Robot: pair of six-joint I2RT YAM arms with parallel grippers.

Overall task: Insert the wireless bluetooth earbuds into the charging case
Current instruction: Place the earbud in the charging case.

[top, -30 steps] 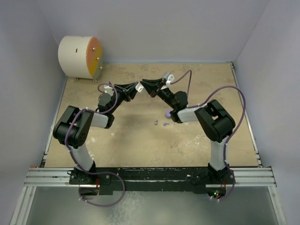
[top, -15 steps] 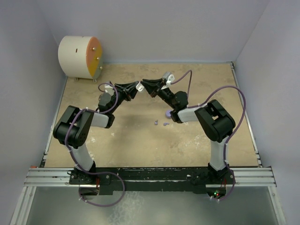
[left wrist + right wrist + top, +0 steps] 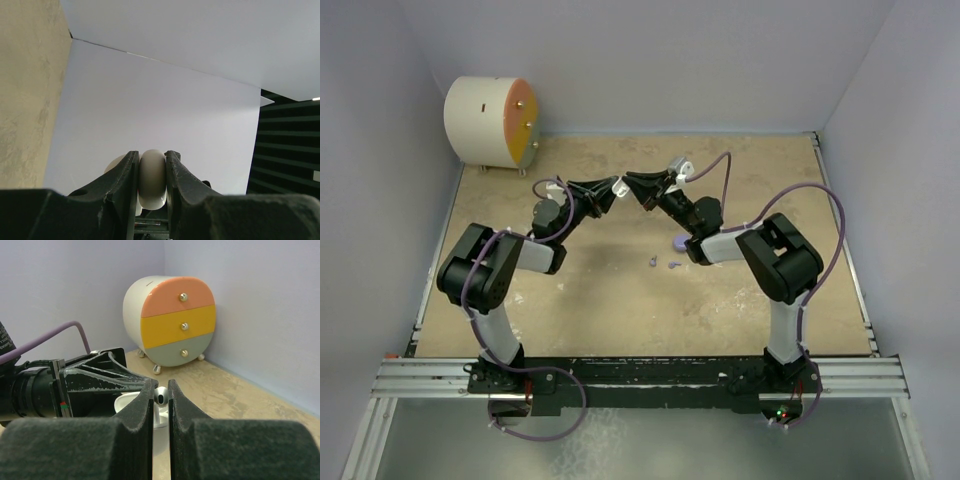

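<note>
My left gripper is raised above the back middle of the table and is shut on the open white charging case, held on edge between its fingers. My right gripper meets it tip to tip and is shut on a whitish earbud with a dark end. That earbud is right against the white case. A separate lilac case lies on the table, partly hidden by the right arm. Two lilac earbuds lie loose just to its left.
A big white drum with orange, yellow and grey drawer fronts stands in the back left corner, also in the right wrist view. Pale walls close in the beige table on three sides.
Almost nothing has changed. The right wrist has shifted very slightly and both grips are as before.
</note>
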